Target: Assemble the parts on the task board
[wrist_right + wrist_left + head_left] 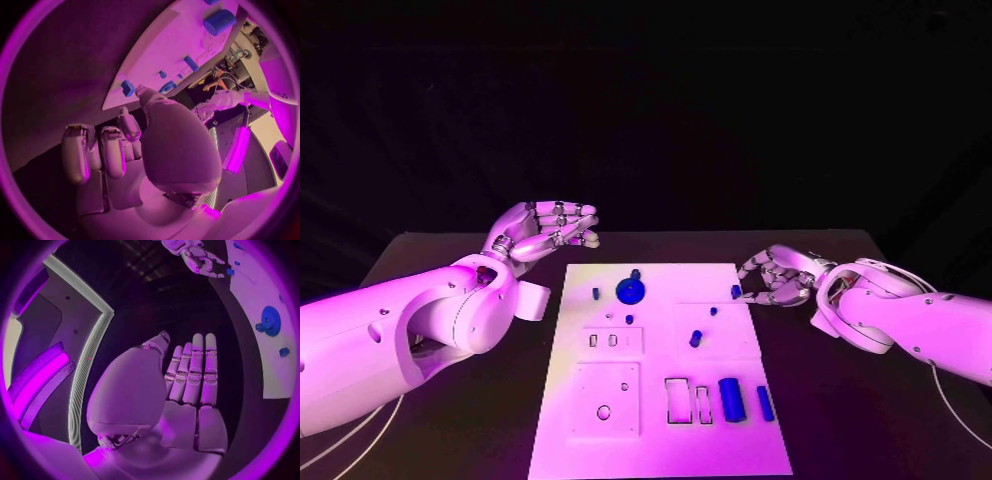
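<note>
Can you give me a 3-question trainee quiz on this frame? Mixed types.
1. True or false: the left hand holds a blue part.
2. Which hand is at the task board edge, by the small blue part? A) left B) right
3. Fill in: the round blue gear sits toward the board's ___ end, seen from the robot.

Key: 1 false, its fingers are apart and hold nothing. 2 B, the right hand. 3 far.

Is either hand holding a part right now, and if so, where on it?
Left hand holds nothing, raised off the board. Right hand has a fingertip at a small blue part on the board's edge; a grip cannot be told.
</note>
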Action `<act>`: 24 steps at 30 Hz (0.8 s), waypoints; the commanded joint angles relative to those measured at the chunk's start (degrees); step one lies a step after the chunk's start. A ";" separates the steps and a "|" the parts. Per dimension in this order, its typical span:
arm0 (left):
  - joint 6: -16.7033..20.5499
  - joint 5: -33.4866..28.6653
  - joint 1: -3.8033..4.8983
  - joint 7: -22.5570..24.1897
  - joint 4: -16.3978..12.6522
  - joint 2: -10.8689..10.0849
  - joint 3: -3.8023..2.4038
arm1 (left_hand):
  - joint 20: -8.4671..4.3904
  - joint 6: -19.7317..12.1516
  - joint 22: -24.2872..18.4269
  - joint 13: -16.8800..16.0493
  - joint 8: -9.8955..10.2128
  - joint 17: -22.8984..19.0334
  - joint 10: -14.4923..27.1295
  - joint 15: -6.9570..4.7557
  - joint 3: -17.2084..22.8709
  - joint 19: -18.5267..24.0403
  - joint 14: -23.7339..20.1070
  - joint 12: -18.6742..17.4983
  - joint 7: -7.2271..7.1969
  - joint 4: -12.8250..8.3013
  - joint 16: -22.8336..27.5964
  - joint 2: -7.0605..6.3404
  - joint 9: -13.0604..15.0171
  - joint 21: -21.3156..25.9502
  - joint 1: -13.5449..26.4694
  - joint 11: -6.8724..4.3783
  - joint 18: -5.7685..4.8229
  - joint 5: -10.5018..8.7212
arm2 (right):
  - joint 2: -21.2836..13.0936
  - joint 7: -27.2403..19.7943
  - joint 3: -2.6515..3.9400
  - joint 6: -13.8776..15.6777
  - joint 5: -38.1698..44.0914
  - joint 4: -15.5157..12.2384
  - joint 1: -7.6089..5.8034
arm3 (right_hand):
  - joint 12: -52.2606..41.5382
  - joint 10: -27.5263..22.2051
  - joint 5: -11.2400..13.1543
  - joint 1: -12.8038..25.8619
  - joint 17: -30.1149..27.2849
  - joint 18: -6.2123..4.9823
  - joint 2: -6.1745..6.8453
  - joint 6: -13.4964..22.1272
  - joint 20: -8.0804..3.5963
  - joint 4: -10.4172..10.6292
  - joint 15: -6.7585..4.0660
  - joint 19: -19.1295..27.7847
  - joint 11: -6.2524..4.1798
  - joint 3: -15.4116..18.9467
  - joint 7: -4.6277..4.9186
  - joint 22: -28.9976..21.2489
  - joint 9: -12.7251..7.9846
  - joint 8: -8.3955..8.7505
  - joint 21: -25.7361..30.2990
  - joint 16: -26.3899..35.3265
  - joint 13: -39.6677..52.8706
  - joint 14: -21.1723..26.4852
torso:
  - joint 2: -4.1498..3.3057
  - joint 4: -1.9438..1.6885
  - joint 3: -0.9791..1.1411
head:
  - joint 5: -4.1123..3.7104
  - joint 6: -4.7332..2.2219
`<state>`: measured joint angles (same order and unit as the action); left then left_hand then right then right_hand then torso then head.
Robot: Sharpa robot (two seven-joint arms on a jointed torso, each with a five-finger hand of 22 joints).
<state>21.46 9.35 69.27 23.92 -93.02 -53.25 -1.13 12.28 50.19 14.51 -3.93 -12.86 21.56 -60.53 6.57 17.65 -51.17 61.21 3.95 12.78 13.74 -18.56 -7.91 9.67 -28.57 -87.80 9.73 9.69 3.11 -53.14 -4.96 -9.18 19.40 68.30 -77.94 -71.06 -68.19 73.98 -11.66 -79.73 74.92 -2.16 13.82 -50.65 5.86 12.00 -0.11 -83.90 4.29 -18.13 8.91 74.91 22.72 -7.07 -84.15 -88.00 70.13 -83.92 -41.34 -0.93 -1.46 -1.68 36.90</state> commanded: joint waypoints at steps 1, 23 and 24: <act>-1.14 -0.25 0.01 0.65 -0.01 0.19 -0.02 | -0.20 0.16 0.09 -0.02 0.32 0.09 -0.06 -0.06 0.28 0.39 -0.54 -0.21 0.94 0.09 0.38 -0.26 0.09 -0.24 -0.15 0.29 0.46 0.09 | 0.75 -2.28 0.02 -0.98 -0.09 0.73 0.41 | 0.22 -0.31 -0.31 -0.72 11.28 0.58 0.03 0.35 0.36 -0.25 0.20 -2.32 -0.11 0.06 0.11 11.03 -0.09 0.33 0.03 -0.37 0.10 -5.15 | -0.07 -0.17 -0.06 | 0.15 0.18; -1.20 -0.26 -0.01 0.60 0.32 0.26 -0.01 | -0.20 0.16 0.09 -0.02 0.32 0.09 -0.06 -0.06 0.28 0.39 -0.54 -0.21 0.94 0.09 0.38 -0.26 0.09 -0.24 -0.15 0.29 0.46 0.09 | 3.44 -0.40 0.03 -2.14 0.27 4.04 1.26 | -0.52 0.44 -0.82 -0.78 11.43 0.71 -1.41 -1.09 0.33 0.50 0.19 -2.67 -0.13 -0.80 0.16 11.42 0.14 -0.35 -0.44 -0.43 0.67 -5.17 | -0.07 -0.16 -0.04 | 0.27 0.74; -1.20 -0.26 -0.01 0.60 0.33 0.26 0.00 | -0.20 0.16 0.09 -0.02 0.32 0.09 -0.06 -0.06 0.28 0.39 -0.54 -0.21 0.94 0.09 0.38 -0.26 0.09 -0.24 -0.15 0.29 0.46 0.09 | 3.48 -0.41 0.03 -2.16 0.28 4.07 1.27 | -0.57 0.49 -0.82 -0.84 11.41 0.72 -1.51 -1.25 0.32 0.50 0.17 -2.70 -0.15 -0.97 0.13 11.45 0.16 -0.42 -0.46 -0.42 0.70 -5.16 | -0.05 -0.13 -0.03 | 0.30 0.76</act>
<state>21.23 9.30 69.25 23.92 -92.63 -53.08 -1.10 12.28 50.19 14.55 -3.93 -12.86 21.60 -60.53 6.57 17.65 -51.17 61.21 3.95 12.78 13.74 -18.56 -7.91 9.66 -28.57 -87.80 9.73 9.69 3.11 -49.75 -5.51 -9.14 18.45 68.14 -73.92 -69.86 -68.54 74.13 -12.11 -80.71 74.91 -2.16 12.83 -51.62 5.86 12.56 -0.11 -83.90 4.16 -18.85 9.02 74.95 22.84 -7.34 -84.43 -88.23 70.84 -83.92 -41.42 -1.09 -1.49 -1.45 37.62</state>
